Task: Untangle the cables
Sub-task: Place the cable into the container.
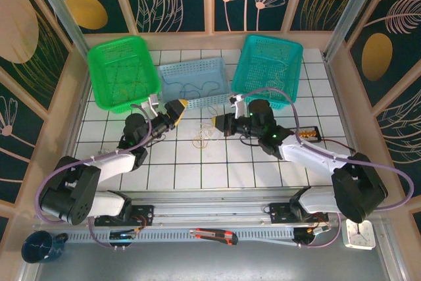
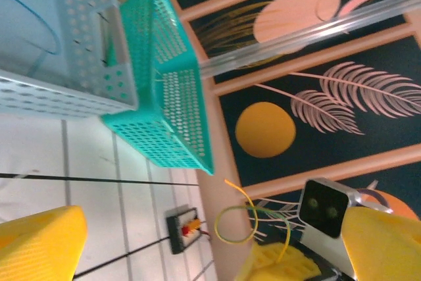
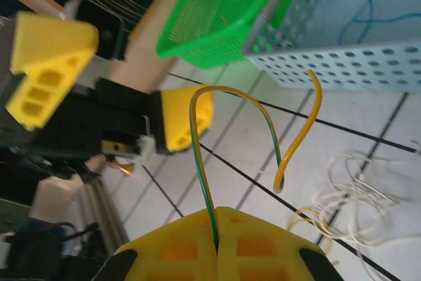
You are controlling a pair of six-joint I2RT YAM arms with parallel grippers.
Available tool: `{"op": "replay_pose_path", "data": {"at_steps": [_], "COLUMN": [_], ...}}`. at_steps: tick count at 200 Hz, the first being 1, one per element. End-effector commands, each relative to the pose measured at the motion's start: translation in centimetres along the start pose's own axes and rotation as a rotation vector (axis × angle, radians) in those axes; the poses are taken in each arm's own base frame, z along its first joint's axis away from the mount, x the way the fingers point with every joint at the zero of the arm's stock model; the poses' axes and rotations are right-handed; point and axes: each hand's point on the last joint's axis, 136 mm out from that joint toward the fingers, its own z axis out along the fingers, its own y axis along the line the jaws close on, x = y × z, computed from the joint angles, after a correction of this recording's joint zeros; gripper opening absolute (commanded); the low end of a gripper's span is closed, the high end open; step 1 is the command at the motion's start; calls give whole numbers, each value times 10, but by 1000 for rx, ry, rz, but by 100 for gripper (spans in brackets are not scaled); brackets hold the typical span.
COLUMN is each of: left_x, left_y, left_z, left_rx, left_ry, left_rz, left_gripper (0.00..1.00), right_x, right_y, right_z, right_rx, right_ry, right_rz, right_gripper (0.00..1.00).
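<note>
One yellow-green wire point(image 3: 195, 129) pinched in my right gripper point(image 3: 217, 231), left gripper point(image 1: 176, 111) wide; I'd ease it slowly off the white tangle point(image 3: 348, 205) beneath.

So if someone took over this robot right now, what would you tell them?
Left gripper: open, empty, in front of the blue basket.
Right gripper: shut on a yellow-green wire, held up off the table; its free end hangs in the air.
Pale cables: a loose knot of loops on the white tiles.
Done: that one wire looks free of the knot.
Left: set it aside, then pull the pale loops apart.
</note>
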Motion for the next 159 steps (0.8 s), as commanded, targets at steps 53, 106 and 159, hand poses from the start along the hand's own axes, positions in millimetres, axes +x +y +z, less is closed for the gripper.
{"op": "replay_pose_path", "data": {"at_steps": [53,106,159], "left_x": [14,28,34], "left_y": [-79,-97,-104], "left_z": [24,29,33], "left_rx": [290,340,374], "left_ry": [30,70,95], "left_rz": [-95,-107,-126], "left_gripper": [99,99,99], "right_x": [-23,-20,-14], "right_y": [37,28,23], "right_z": [-10,-5,1], "right_rx": [-179,-155,-156], "right_ry": [-59,-56,-37], "right_rz": [-5,5,16], "right_gripper": [0,0,0]}}
